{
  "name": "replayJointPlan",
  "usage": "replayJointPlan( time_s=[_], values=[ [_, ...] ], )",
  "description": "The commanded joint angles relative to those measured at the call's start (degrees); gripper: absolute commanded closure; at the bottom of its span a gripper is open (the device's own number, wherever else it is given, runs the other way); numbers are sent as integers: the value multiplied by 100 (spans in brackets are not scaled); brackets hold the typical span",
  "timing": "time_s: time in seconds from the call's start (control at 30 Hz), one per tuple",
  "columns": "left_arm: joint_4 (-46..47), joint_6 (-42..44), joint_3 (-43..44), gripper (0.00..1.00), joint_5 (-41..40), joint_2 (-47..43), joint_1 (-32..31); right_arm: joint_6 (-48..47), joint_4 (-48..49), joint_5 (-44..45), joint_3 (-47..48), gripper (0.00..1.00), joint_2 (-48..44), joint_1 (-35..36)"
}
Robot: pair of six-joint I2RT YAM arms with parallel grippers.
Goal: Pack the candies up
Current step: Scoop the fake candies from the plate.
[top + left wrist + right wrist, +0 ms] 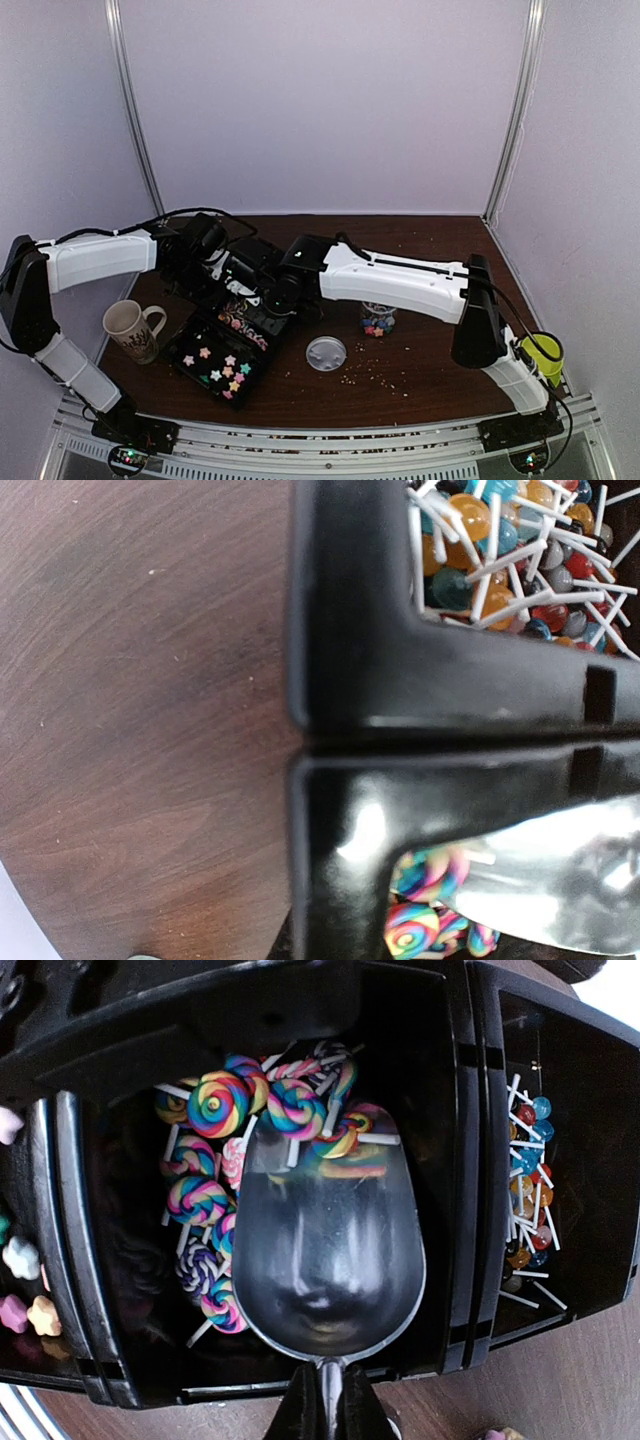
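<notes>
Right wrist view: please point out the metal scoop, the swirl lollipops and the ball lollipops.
metal scoop [325, 1260], right wrist view, middle of its bowl.
swirl lollipops [218, 1102], right wrist view, one rainbow head in the middle compartment.
ball lollipops [528, 1188], right wrist view, middle of the heap in the right compartment.

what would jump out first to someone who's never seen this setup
The metal scoop in the right gripper dominates the right wrist view, its bowl down in the middle compartment of the black tray among rainbow swirl lollipops. Ball lollipops on white sticks crowd the neighbouring compartment. In the top view, pastel star candies dot the tray's near section.
</notes>
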Motion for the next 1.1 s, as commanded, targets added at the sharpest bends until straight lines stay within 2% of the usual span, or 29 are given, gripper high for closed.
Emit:
replayJointPlan(
  time_s=[0.0, 0.23, 0.4, 0.5, 0.67, 0.97, 1.07],
  values=[
    [1224, -59, 306, 100, 1267, -638, -159, -135, 403, -232, -471, 100, 255, -78],
    [1383, -43, 235, 100, 1492, -755, -159, -142, 1456, -204, -1502, 100, 38, -65],
    [1440, -54, 206, 100, 1517, -816, -132, 535, 1919, 1396, -1979, 100, -7, -63],
    [1438, -74, 203, 100, 1470, -845, -124, 940, 2608, 1233, -2588, 100, -219, -91],
    [1354, -91, 195, 100, 1225, -854, -129, 1716, 3332, 1345, -3078, 100, -414, -98],
    [1344, -96, 210, 100, 1338, -750, -122, 1557, 4257, 790, -3501, 100, -474, -106],
    [1266, -124, 247, 100, 1258, -663, -79, 1444, 4848, 703, -4051, 100, -680, -116]
  ],
)
